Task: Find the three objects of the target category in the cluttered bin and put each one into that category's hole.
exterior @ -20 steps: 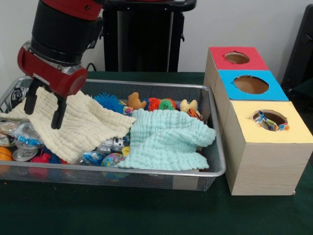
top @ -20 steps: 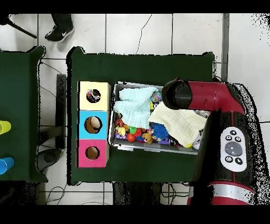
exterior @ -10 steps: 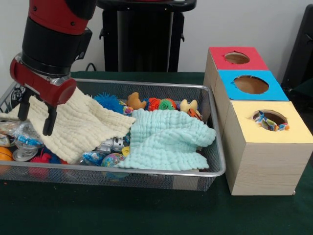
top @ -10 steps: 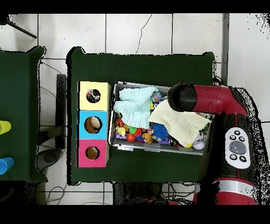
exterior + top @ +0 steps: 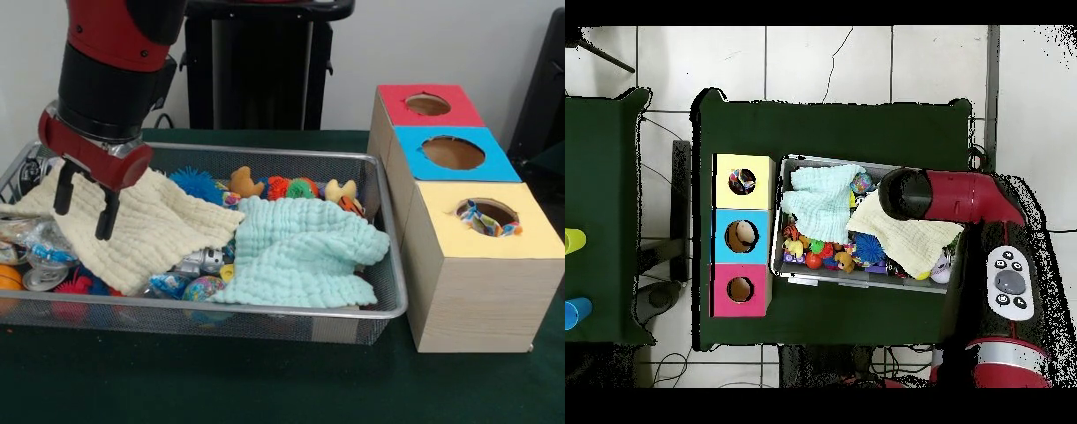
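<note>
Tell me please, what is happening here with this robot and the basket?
A red and black robot arm holds its open pincer over the cream cloth in the wire basket, gripping nothing. A mint cloth and small toys lie beside it. A dotted fabric piece already sticks out of the yellow box's hole; the red and blue boxes stand behind it.

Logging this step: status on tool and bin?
Tool open, empty, over cream cloth. Dotted fabric sits in yellow box hole. Cream and mint cloth cover bin.
</note>
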You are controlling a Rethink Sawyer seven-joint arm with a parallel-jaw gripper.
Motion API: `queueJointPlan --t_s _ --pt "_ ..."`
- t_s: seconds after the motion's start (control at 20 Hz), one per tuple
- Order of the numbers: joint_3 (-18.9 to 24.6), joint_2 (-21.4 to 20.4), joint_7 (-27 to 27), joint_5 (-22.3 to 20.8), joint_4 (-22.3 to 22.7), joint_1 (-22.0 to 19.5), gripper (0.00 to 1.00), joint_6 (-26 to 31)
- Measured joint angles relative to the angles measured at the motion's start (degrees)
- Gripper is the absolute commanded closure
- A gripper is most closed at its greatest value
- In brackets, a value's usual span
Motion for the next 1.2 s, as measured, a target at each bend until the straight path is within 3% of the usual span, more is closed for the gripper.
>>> queueJointPlan --t_s 0.45,1.2 --pt "0.00 0.21 0.00 0.02 3.58 0.00 0.00 -0.01" --pt "-2.14 3.87 0.00 0.02 3.70 0.03 0.00 -1.29"
